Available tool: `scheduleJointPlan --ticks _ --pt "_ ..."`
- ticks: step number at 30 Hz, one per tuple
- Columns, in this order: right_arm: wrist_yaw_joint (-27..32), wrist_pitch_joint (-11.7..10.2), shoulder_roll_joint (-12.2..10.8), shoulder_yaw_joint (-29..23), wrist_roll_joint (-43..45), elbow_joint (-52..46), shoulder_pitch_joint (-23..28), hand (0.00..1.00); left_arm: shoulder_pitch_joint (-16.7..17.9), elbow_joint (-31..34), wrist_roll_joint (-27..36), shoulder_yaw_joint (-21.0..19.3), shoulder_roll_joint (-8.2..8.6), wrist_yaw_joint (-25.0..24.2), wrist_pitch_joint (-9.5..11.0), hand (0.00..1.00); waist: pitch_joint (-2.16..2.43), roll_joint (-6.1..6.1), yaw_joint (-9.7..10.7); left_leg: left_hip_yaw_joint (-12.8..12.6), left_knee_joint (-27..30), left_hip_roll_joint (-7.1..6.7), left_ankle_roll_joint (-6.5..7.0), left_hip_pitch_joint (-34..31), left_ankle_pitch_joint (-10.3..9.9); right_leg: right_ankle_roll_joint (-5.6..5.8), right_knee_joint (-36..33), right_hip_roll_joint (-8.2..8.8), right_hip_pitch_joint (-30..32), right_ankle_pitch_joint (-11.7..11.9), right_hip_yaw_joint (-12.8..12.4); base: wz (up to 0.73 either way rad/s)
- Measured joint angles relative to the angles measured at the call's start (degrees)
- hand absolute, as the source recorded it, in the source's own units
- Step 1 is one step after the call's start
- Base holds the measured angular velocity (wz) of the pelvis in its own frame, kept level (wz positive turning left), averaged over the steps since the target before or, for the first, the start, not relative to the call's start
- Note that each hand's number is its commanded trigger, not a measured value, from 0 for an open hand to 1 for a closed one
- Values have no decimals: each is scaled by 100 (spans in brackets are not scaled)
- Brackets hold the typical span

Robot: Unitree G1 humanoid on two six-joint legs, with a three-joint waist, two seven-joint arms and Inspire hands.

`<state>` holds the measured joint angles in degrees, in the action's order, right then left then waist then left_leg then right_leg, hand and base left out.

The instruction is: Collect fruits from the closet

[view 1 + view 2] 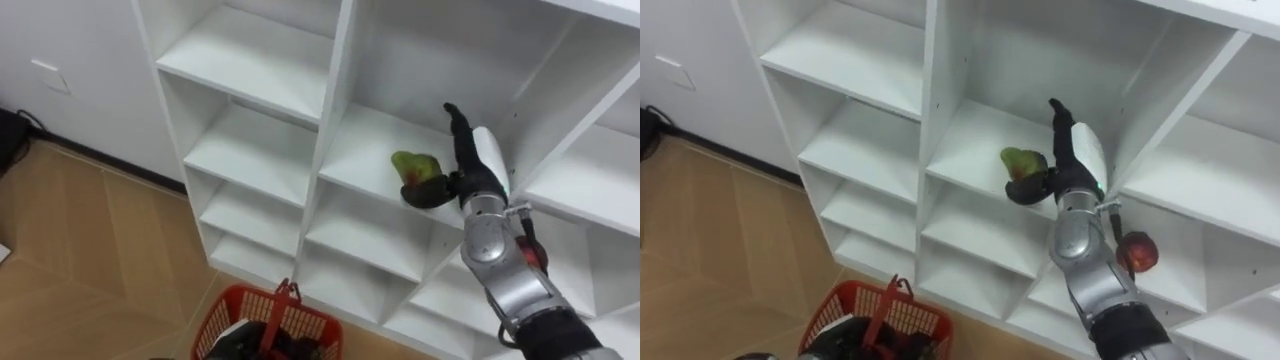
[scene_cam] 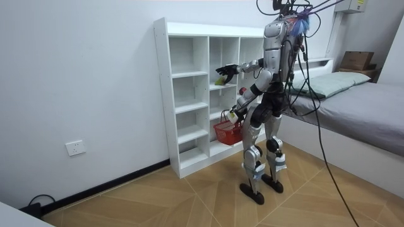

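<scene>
A green fruit with a reddish patch (image 1: 412, 165) lies on a middle shelf of the white closet (image 1: 335, 110). My right hand (image 1: 472, 160) reaches into that compartment, open. Its fingers point forward toward the back wall, and the thumb lies against the fruit's lower side. A red apple (image 1: 1138, 252) sits one shelf lower, just right of my forearm. A red basket (image 1: 215, 315) hangs low in front of me. In the room view my left hand (image 2: 236, 115) holds it by the handle at hip height, close to the closet's lower shelves.
I stand upright facing the closet, which is against a white wall. Its other compartments (image 1: 250, 60) are bare. A wall socket (image 2: 74, 148) sits low on the wall at the room view's left. A bed (image 2: 360, 107) stands behind me. The floor is wood parquet.
</scene>
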<state>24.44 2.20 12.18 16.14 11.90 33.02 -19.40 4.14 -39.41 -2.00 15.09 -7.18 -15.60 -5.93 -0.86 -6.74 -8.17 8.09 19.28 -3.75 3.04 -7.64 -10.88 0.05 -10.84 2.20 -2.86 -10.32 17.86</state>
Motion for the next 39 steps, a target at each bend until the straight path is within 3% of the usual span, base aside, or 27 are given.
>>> scheduleJointPlan --ticks 9,17,39 --pt "247 -213 -2 -1 12 228 -142 0 -43 0 6 120 13 48 9 100 -18 -10 8 -27 -118 -5 17 19 13 1 8 53 66 0 15 -1" --pt "206 -472 -4 66 -121 573 -188 0 -145 0 18 312 -10 36 12 100 -107 47 -2 -42 -172 -5 22 20 12 2 10 69 104 0 -52 0" --pt "-608 -507 -100 65 -304 916 -252 0 -162 -3 9 332 -12 29 11 100 -65 120 -5 -147 -186 4 34 -55 32 2 -1 54 188 -1 -65 -3"
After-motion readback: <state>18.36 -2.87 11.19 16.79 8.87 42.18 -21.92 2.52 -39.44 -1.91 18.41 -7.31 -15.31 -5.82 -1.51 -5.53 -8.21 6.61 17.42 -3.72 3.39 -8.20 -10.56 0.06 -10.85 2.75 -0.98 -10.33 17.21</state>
